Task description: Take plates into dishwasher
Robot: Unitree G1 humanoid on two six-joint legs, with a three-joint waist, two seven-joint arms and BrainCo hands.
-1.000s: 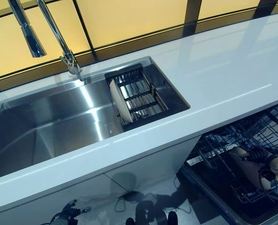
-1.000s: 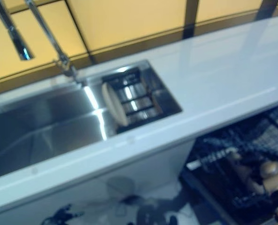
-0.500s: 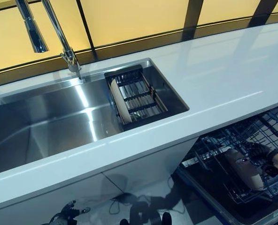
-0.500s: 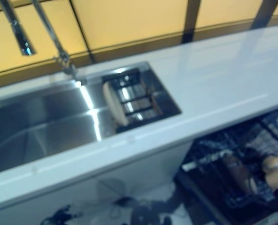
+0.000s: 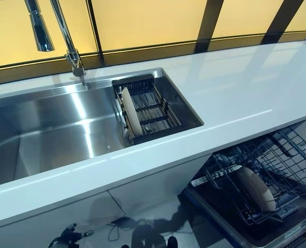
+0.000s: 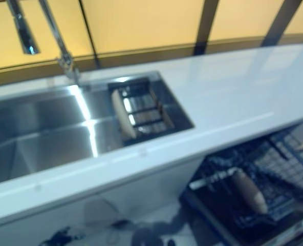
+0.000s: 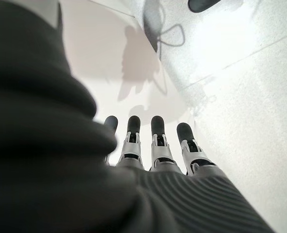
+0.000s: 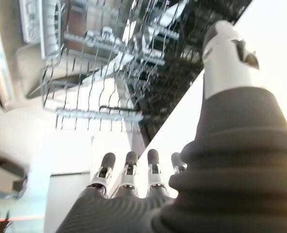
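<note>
Counter: a long white glossy worktop (image 5: 235, 98) runs from near left to far right, with white cabinet fronts (image 5: 158, 188) below its near edge.
Back wall: yellow panels (image 5: 142, 23) split by dark uprights stand along the far side of the worktop.
Floor: pale, glossy floor (image 7: 240, 97) shows below the cabinet fronts.
Sink: a wide stainless-steel basin (image 5: 49, 129) is sunk into the left part of the worktop; a tall chrome tap (image 5: 65, 36) rises at its far edge.
Dishwasher: the pulled-out dark wire rack (image 5: 277, 170) sits low at the near right, under the worktop's edge.
Drainer: a black slatted drying basket (image 5: 150, 106) fills the right end of the sink.
Plate in sink: one cream round plate (image 5: 129, 116) stands on edge at the left side of the drying basket.
Plate in dishwasher: a second cream plate (image 5: 256, 188) stands tilted on edge among the tines of the wire rack, with no hand touching it.
Left hand: the left hand (image 7: 153, 145) hangs low over the floor, fingers straight, side by side, holding nothing.
Right hand: the right hand (image 8: 129, 182) is beside the wire rack, fingers straight and relaxed, thumb apart, empty.
</note>
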